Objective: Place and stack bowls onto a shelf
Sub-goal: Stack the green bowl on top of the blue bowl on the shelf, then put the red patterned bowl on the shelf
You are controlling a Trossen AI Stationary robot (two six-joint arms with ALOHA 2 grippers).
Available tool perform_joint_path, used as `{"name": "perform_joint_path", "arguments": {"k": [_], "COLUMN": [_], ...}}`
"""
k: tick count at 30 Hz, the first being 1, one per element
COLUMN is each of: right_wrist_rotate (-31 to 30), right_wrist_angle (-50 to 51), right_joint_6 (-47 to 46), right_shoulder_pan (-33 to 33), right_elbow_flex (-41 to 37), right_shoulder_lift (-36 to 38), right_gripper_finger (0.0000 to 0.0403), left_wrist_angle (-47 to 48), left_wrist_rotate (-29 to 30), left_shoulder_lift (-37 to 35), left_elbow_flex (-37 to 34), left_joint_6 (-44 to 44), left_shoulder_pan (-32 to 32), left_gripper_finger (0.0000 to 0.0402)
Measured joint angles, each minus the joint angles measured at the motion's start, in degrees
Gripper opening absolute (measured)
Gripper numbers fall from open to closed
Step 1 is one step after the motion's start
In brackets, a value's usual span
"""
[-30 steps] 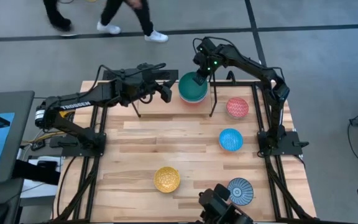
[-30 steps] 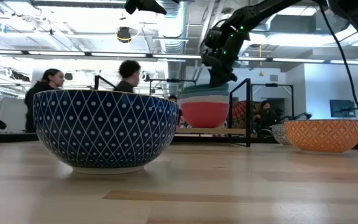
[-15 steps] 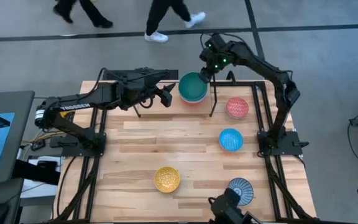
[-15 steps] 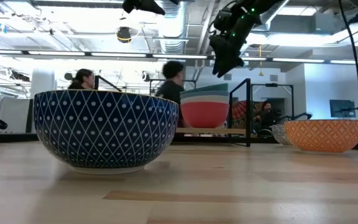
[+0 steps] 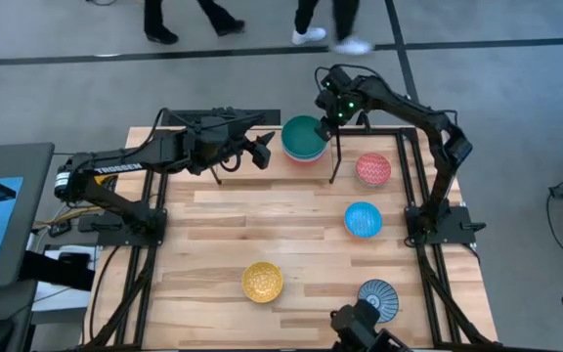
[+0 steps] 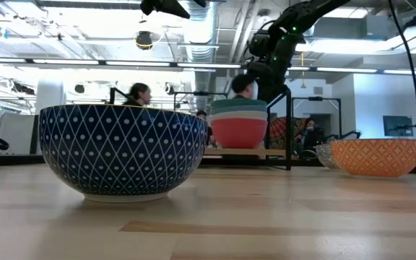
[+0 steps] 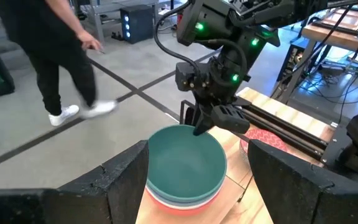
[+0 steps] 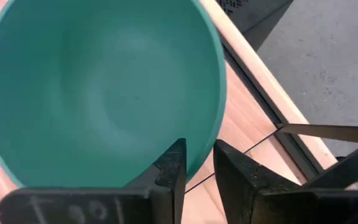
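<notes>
Teal bowl [image 5: 303, 136] atop shelf stack

The table [image 5: 213, 235] carries the shelf [image 5: 345, 147] at its far edge and 4 bowls: a pink-red bowl [image 5: 373, 169], a blue bowl [image 5: 363, 219], a yellow bowl [image 5: 262, 282] and a striped bowl [image 5: 378, 298]. A bowl stack [image 5: 304, 139] with a teal bowl [image 7: 185, 163] on top sits on the shelf.

Shelf [image 5: 262, 119] at the table's [image 5: 223, 235] far edge, bearing one bowl stack [image 5: 304, 139] toward its right end. Four loose bowls [image 5: 373, 169] on the table: two right, two near. Right gripper [image 5: 332, 110] above the stack's right rim; left gripper [image 5: 260, 149] left of the stack.
</notes>
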State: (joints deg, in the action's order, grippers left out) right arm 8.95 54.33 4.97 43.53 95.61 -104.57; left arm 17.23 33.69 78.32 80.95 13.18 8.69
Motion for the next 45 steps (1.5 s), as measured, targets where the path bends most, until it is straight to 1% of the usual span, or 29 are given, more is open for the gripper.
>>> {"name": "perform_joint_path", "arguments": {"k": [5, 11, 14, 16, 18, 21, 25, 28, 31, 34, 38, 39, 41, 44, 45], "right_wrist_rotate": [0.00, -0.07, 0.16, 2.20, 5.43, 7.63, 7.65, 7.62, 7.61, 7.63, 7.19, 6.55, 4.48, 2.45, 2.25], "right_wrist_angle": [-0.02, -0.67, -0.90, -1.32, -4.17, -9.60, -15.67, -20.15, -23.27, -25.50, -25.70, -24.76, -21.98, -19.99, -19.92], "right_joint_6": [-0.42, -0.60, -2.34, -4.19, -6.54, -9.65, -13.83, -16.91, -19.93, -22.31, -24.37, -24.41, -24.38, -25.05, -26.27], "right_shoulder_pan": [0.07, -0.47, -1.01, -1.11, -1.50, -2.95, -5.46, -7.09, -8.47, -9.13, -8.74, -8.51, -8.38, -8.83, -9.16], "right_elbow_flex": [-0.04, 0.00, 0.00, -0.09, -1.19, -5.59, -13.94, -18.96, -21.34, -21.54, -21.51, -21.50, -22.53, -26.98, -28.82], "right_shoulder_lift": [0.50, 4.54, 7.05, 8.70, 10.79, 14.44, 19.49, 23.60, 27.11, 30.89, 35.39, 36.24, 37.76, 39.94, 40.80], "right_gripper_finger": [0.0103, 0.0103, 0.0103, 0.0103, 0.0103, 0.0103, 0.0103, 0.0103, 0.0103, 0.0103, 0.0103, 0.0103, 0.0103, 0.0103, 0.0103], "left_wrist_angle": [0.00, 0.11, 0.30, 0.68, 1.62, 3.69, 6.15, 5.98, 5.10, 4.41, -0.45, -2.18, -2.34, -4.74, -3.78], "left_wrist_rotate": [0.00, -0.10, -0.26, -0.27, -0.23, -0.36, -0.86, -2.66, -5.57, -9.19, -13.10, -14.02, -14.90, -15.04, -14.98], "left_shoulder_lift": [0.00, 0.00, 0.00, 0.00, 0.00, 0.00, 0.00, 0.43, 1.65, 3.52, 6.14, 6.91, 7.48, 8.13, 7.99], "left_elbow_flex": [0.00, 0.00, 0.00, 0.00, 0.00, 0.00, 0.00, 0.00, -0.02, -0.12, -0.07, -0.05, -0.12, 0.11, 0.00], "left_joint_6": [0.04, 0.09, 0.10, 0.10, 0.26, 1.69, 3.97, 4.06, 4.03, 3.86, 4.01, 4.01, 4.03, 4.01, 4.07], "left_shoulder_pan": [0.02, -0.13, -0.12, 0.04, 0.08, 0.56, 1.07, 1.07, 1.10, 1.14, 1.17, 1.17, 1.16, 1.14, 1.18], "left_gripper_finger": [0.0258, 0.0258, 0.0258, 0.0258, 0.0258, 0.0258, 0.0258, 0.0258, 0.0258, 0.0258, 0.0258, 0.0258, 0.0258, 0.0258, 0.0258]}}
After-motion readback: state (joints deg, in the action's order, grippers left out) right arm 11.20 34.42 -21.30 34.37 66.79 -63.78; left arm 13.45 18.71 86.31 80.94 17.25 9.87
